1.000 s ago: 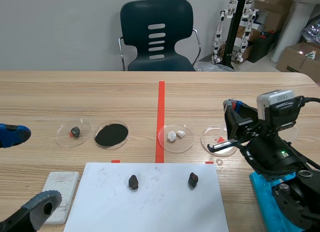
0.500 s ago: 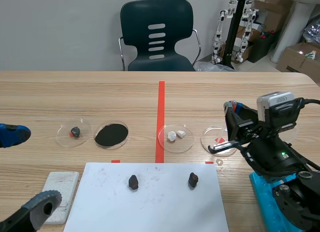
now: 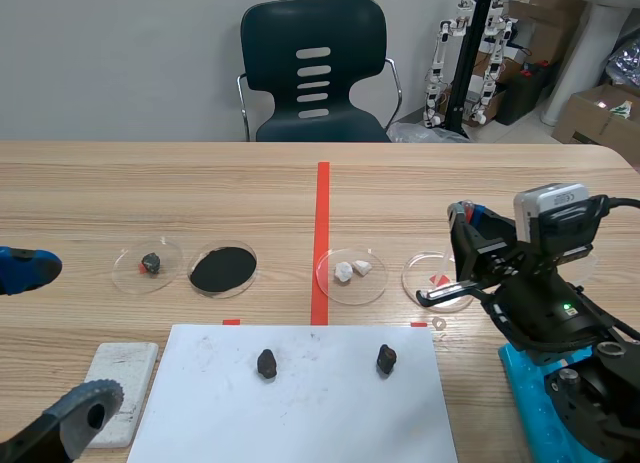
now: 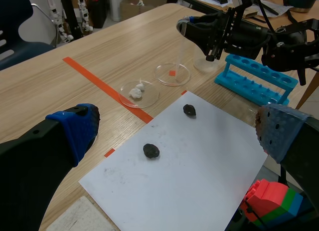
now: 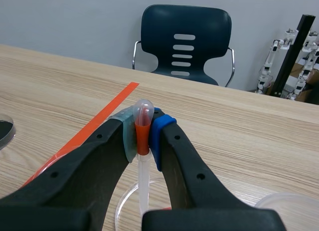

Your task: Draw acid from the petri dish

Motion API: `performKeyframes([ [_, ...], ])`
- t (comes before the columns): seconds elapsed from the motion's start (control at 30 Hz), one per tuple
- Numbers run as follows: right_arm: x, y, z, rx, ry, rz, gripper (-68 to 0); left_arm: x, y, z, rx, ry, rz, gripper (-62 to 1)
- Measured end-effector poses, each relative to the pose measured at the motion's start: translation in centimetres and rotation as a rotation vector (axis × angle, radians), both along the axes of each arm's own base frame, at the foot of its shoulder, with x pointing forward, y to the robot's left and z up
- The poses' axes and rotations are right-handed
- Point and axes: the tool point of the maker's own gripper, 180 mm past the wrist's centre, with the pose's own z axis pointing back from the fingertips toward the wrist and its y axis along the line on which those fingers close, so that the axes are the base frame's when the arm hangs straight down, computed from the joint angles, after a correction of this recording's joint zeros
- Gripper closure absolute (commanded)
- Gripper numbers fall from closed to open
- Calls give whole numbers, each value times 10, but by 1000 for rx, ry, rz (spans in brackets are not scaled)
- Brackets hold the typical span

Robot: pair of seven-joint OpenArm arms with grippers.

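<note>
The right gripper (image 5: 143, 136) is clenched on a pipette (image 5: 143, 114). Its pads pinch the orange neck just under the bulb, so the tube hangs upright with its long axis pointing straight down at the table. The petri dish (image 3: 425, 268) lies directly beneath it on the table's right half. It sits just right of the dish holding white lumps (image 3: 350, 275) and just off the far right corner of the white sheet (image 3: 300, 403). The coming move therefore looks like a plain vertical drop with no sideways shift (whether the tip touches liquid cannot be told). The left gripper (image 4: 177, 131) is released, fingers wide, high near the table's left front corner and well apart from the dish, so the right arm is clearly the nearer.
</note>
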Motion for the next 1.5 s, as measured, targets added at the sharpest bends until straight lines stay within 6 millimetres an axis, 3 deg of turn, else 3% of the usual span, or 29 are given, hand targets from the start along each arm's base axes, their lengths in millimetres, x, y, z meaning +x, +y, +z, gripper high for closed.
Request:
performKeyframes([
  [1.5,0,0,0,0,0,0,-51,0,0,0,0,0,0,-623],
])
